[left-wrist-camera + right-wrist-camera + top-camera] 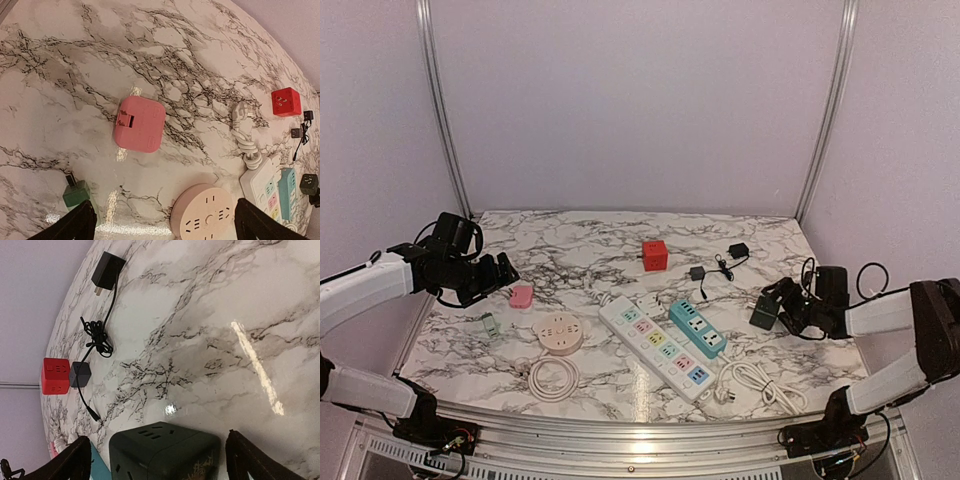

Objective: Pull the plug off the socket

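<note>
dark green socket cube (pixel 165 452) lies at bottom centre between the open jaws of the right gripper (pixel 158 436), ungrasped; left gripper (pixel 165 202) open too. no seated plug shows, so progress looks unclear.

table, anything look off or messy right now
Nothing spilled or broken. The oddest thing is the black charger: it lies loose, its cable bunched in a knot, plugged into nothing. The white power strip sits diagonally.
</note>
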Action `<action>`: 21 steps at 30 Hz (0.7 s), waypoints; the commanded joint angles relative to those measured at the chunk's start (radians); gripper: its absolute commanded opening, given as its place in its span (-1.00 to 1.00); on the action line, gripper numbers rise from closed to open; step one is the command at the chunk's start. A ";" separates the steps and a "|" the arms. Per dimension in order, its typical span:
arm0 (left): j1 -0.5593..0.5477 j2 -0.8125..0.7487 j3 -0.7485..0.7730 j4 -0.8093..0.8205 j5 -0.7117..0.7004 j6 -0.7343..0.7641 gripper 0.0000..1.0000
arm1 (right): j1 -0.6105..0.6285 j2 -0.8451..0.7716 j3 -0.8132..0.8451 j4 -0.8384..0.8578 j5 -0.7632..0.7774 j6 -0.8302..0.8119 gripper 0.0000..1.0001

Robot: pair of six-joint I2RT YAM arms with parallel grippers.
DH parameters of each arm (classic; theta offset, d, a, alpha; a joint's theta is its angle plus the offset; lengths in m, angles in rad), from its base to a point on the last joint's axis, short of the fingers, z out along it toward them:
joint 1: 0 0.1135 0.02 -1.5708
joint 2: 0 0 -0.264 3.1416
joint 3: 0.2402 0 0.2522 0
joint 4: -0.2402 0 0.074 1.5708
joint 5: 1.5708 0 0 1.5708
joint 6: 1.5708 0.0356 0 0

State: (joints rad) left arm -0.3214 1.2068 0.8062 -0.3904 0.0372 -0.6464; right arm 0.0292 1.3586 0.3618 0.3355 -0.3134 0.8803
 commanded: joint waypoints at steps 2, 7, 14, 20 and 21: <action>-0.003 -0.021 0.042 -0.011 0.014 0.027 0.98 | -0.008 -0.065 0.085 -0.167 0.089 -0.116 0.93; -0.023 -0.008 0.056 0.004 0.009 0.048 0.98 | -0.007 -0.124 0.133 -0.260 0.135 -0.193 0.97; -0.066 -0.027 0.048 0.071 -0.070 0.080 0.98 | 0.098 -0.233 0.227 -0.398 0.310 -0.330 0.97; -0.078 -0.055 0.053 0.099 -0.283 0.090 0.98 | 0.162 -0.381 0.259 -0.368 0.481 -0.413 0.97; -0.077 -0.065 0.055 0.107 -0.326 0.095 0.98 | 0.163 -0.397 0.262 -0.353 0.502 -0.434 0.97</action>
State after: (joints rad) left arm -0.4004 1.1866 0.8391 -0.3241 -0.1028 -0.5774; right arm 0.1822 1.0267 0.5816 -0.0200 0.0448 0.5430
